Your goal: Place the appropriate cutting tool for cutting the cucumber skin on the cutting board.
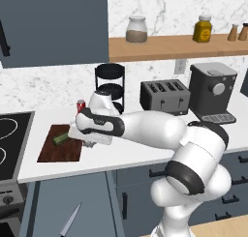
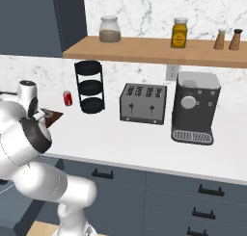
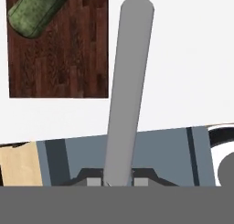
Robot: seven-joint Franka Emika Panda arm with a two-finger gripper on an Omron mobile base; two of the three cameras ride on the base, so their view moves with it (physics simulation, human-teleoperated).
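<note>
The end effector is seen in the hand view pressed onto the near end of the peeler, whose pale greyish handle is pinched between the two fingertips and runs straight away from the camera. The handle is held over the white counter, just beside the edge of the cutting board and not over it. The cucumber is laid slantwise on the board, near its far corner. Under the counter's edge the inside of an open blue-grey drawer is shown.

In the left base view the hand is lowered over the counter at the board's right side, with the fingers hidden behind the wrist. The cucumber is seen on the far part of the board. A red can is stood behind the hand, and a black tiered rack, a toaster and a coffee machine are lined along the wall. A long knife is seen lying in the open drawer below.

In the right base view a corner of the board is glimpsed past the arm, and jars are set on a wooden shelf.
</note>
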